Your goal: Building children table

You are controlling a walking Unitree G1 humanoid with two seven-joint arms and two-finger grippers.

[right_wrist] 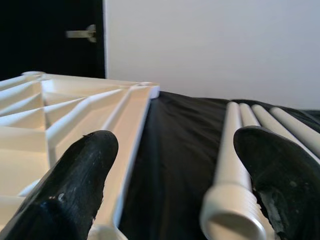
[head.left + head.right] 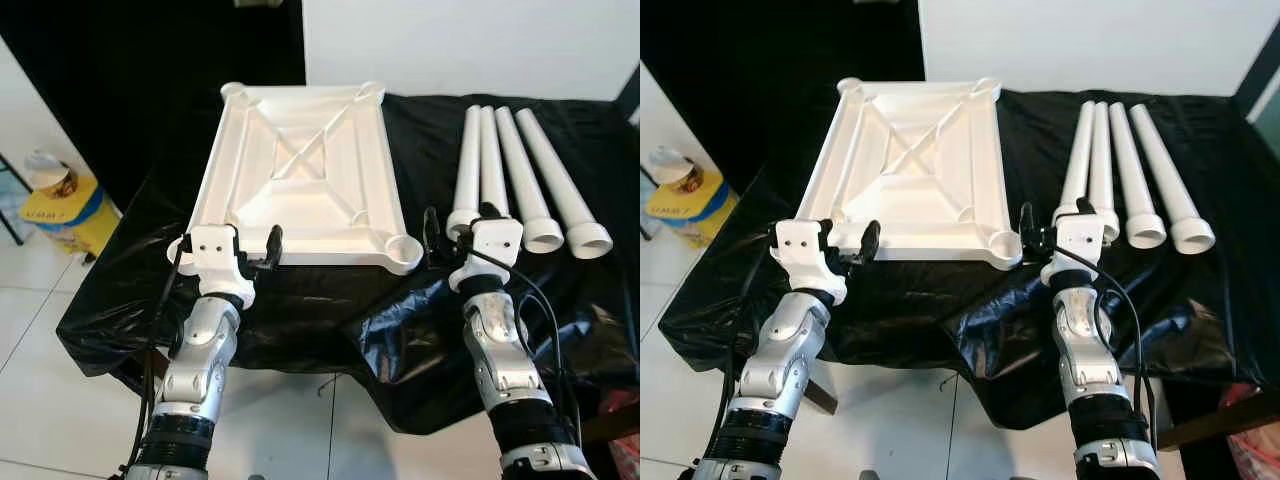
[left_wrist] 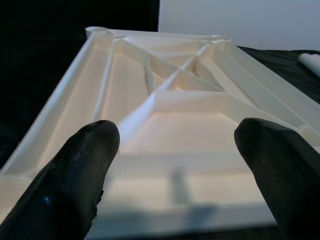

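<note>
Altogether one upturned white tabletop [image 2: 305,180], four white legs [image 2: 520,180] beside it.

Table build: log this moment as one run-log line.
tabletop upside down on black cloth | four legs beside it, unattached | left gripper open at near edge | right gripper open at innermost leg

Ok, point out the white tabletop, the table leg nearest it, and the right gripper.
white tabletop [image 2: 300,170], left eye view, ribbed underside centre.
nearest table leg [image 2: 467,165], left eye view, mid-shaft.
right gripper [image 2: 458,232], left eye view, between its fingertips.
</note>
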